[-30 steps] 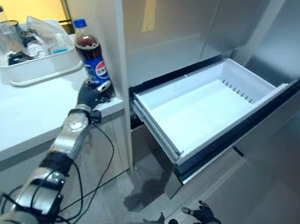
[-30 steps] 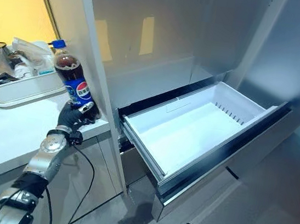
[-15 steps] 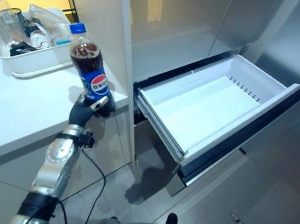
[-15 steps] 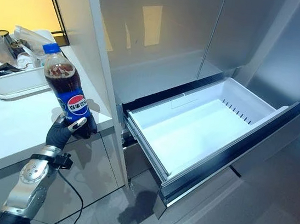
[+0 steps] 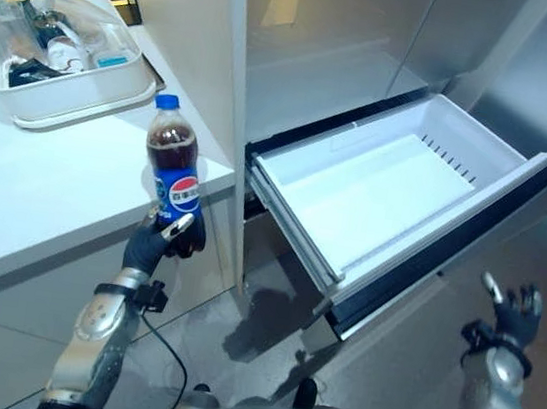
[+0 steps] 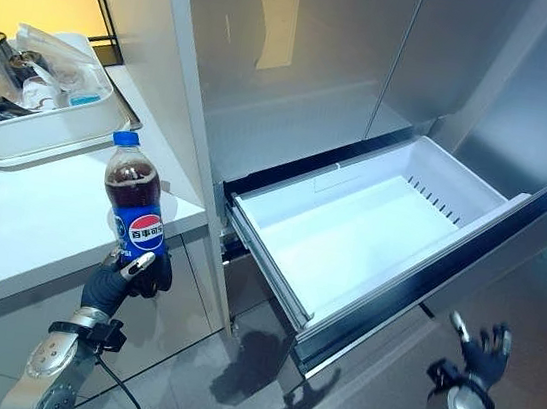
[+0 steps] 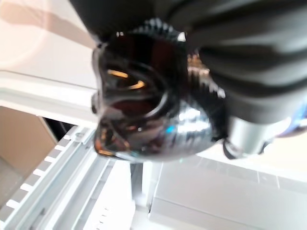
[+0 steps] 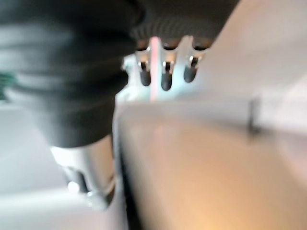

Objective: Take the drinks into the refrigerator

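A cola bottle with a blue cap and blue label stands upright in my left hand, whose fingers are curled round its base, just off the front edge of the white counter. In the left wrist view the bottle's dark base sits against the hand's cover. To the right, the refrigerator's white drawer is pulled out and holds nothing. My right hand is raised at the lower right, below the drawer's front, with its fingers straight.
A white tray with several jars and packets stands at the back left of the counter. The grey refrigerator doors rise behind the drawer. Grey floor lies under the drawer.
My left hand has lowered the bottle and carried it off the counter edge. My right hand has risen into view at the lower right. The camera has shifted.
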